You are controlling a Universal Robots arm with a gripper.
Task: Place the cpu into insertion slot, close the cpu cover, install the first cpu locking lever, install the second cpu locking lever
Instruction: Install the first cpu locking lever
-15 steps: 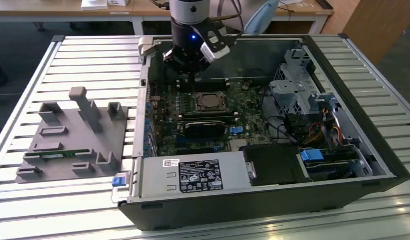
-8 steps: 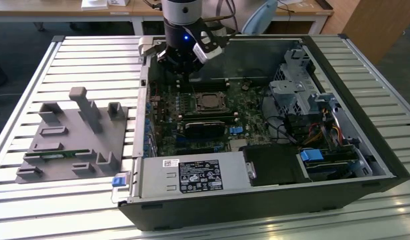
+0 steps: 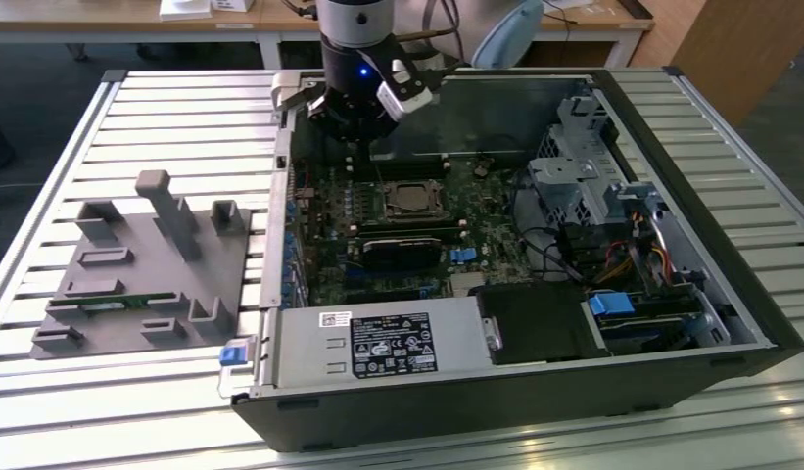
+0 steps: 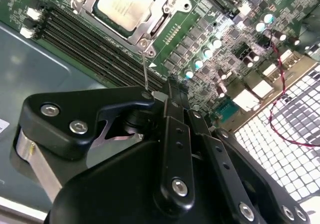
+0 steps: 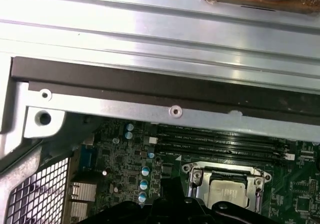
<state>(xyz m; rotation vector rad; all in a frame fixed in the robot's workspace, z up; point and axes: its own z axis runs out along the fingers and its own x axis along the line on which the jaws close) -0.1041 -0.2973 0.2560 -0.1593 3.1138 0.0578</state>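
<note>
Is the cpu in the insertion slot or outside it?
In. The cpu lies flat, with the cpu cover frame lying down around its silver top.

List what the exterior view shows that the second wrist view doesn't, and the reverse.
Exterior view: the grey fixture tray at the exterior view's left, the labelled power supply, the slatted table. Second wrist view: a perforated metal grille and a thin metal rod beside a corner of the cpu cover. Both: that cover, over the cpu.
</note>
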